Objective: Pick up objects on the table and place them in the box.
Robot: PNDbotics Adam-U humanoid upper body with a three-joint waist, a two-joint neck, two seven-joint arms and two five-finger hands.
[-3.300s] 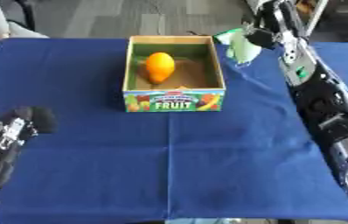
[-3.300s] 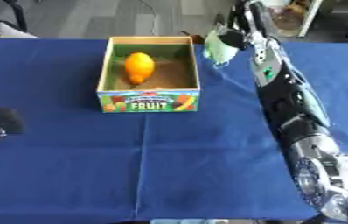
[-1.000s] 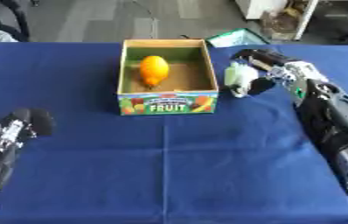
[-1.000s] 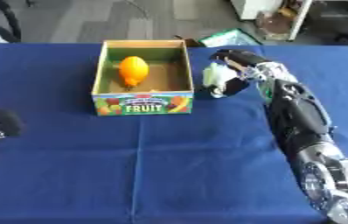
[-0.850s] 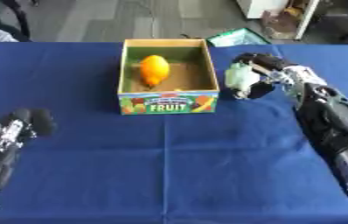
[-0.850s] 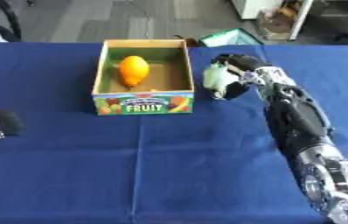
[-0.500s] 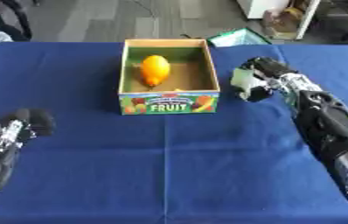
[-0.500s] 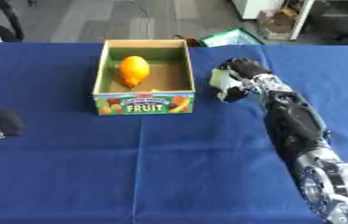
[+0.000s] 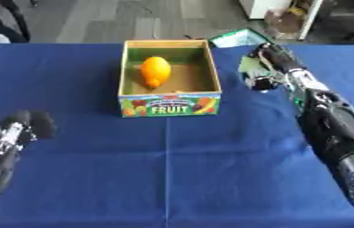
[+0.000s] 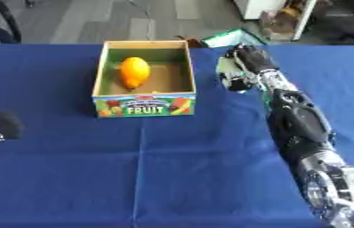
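Observation:
The cardboard fruit box stands open at the table's far middle, with a yellow-orange fruit lying inside it. My right hand hovers just right of the box's right wall, shut on a small pale green object that its fingers partly hide. At the lower left my left hand hovers above the blue cloth, fingers relaxed, holding nothing.
A flat green-edged packet lies beyond the box's far right corner, near the table's back edge. Blue cloth covers the table; my right forearm runs down the right side. Grey floor lies beyond the far edge.
My right hand, still holding the pale green object, came down from beyond the box's far right corner to beside its right wall, then barely shifted. The left hand stayed put.

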